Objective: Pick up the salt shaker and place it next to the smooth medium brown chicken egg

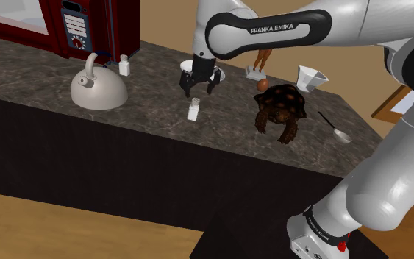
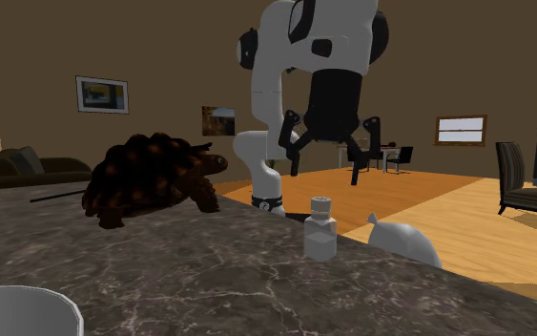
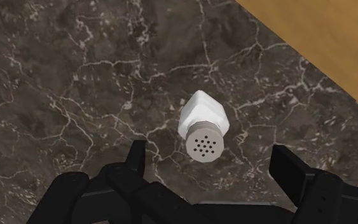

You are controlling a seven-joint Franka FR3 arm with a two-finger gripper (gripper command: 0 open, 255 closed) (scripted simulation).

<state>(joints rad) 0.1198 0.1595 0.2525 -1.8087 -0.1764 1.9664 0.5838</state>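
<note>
Dark marbled countertop (image 1: 36,66) carrying a pale kettle (image 1: 97,87), an upright white salt shaker (image 1: 193,110), a brown tortoise (image 1: 280,109), a brown egg (image 1: 262,85) and a spoon (image 1: 335,128).

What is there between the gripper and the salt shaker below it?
Nothing: in the second exterior view the open gripper hangs above the salt shaker, with only empty air between them.

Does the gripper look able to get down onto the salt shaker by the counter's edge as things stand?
Probably yes. The gripper hangs open right above the upright salt shaker, with bare counter around it; the tortoise and kettle stand well apart.
</note>
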